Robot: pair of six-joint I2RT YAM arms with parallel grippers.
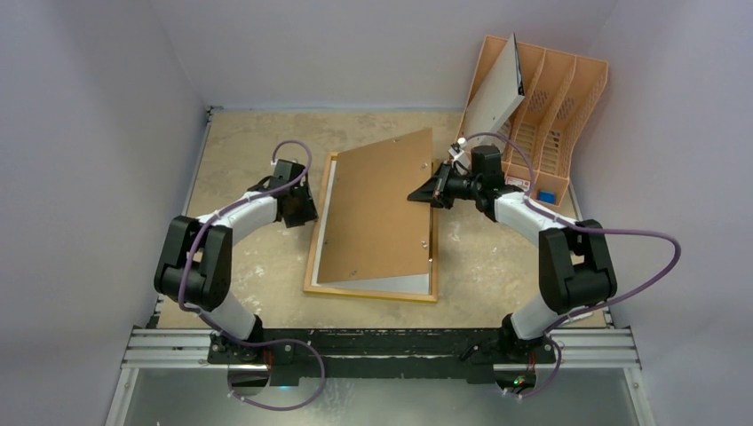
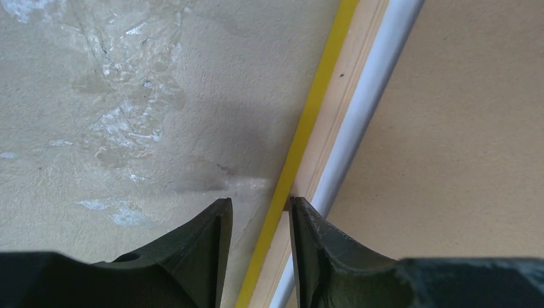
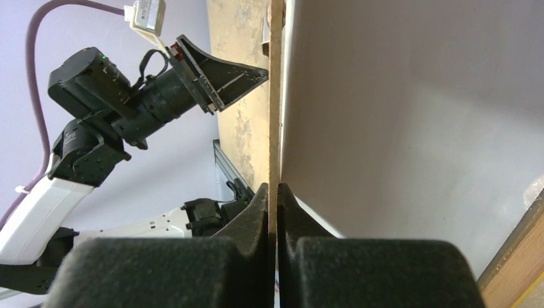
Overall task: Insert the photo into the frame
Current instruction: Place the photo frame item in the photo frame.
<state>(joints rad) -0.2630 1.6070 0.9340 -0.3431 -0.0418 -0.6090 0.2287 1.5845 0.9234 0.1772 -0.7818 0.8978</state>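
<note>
The frame (image 1: pixel 368 291) lies face down on the table, wood back up; its yellow edge (image 2: pixel 314 109) shows in the left wrist view. The photo (image 1: pixel 391 283) lies in it, white back up (image 2: pixel 365 109) (image 3: pixel 410 115). The brown backing board (image 1: pixel 377 209) is tilted over them, right side raised. My right gripper (image 1: pixel 416 195) is shut on the board's right edge (image 3: pixel 276 96), fingers (image 3: pixel 260 205) pressed on both faces. My left gripper (image 1: pixel 309 213) is open and straddles the frame's left rail (image 2: pixel 260 204); its right finger (image 2: pixel 308 224) touches the wood back.
A peach file organizer (image 1: pixel 555 98) stands at the back right with a pale sheet (image 1: pixel 493 89) leaning in it, just behind my right arm. Purple walls close in on three sides. The rail with the arm bases runs along the near edge.
</note>
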